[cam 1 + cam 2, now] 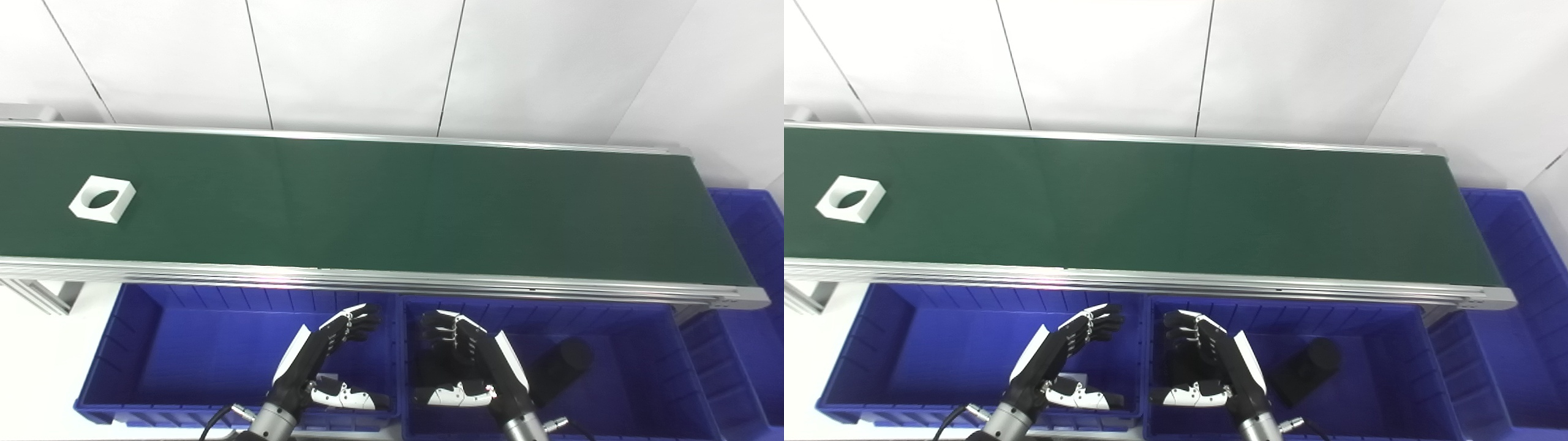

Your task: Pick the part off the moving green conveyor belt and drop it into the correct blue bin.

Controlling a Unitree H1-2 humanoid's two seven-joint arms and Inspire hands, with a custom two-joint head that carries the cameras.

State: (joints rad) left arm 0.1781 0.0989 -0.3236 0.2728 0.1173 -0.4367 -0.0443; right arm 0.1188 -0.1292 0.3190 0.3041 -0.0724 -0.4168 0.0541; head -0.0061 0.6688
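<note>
- One white part (102, 198), at nine o'clock on the conveyor belt (392, 208), looks light and stiff; grasp its outer flat sides.
- Left hand (324, 361) and right hand (468, 361) wait wide, holding nothing.

One long green conveyor belt (392, 208) carries one white square block with a round hole (102, 198). Three blue plastic bins sit by it: left (122, 343), middle (667, 367), far right (756, 245). Dark parts lie in the middle bin. Two robot hands: left hand (327, 361), right hand (465, 361).
</note>
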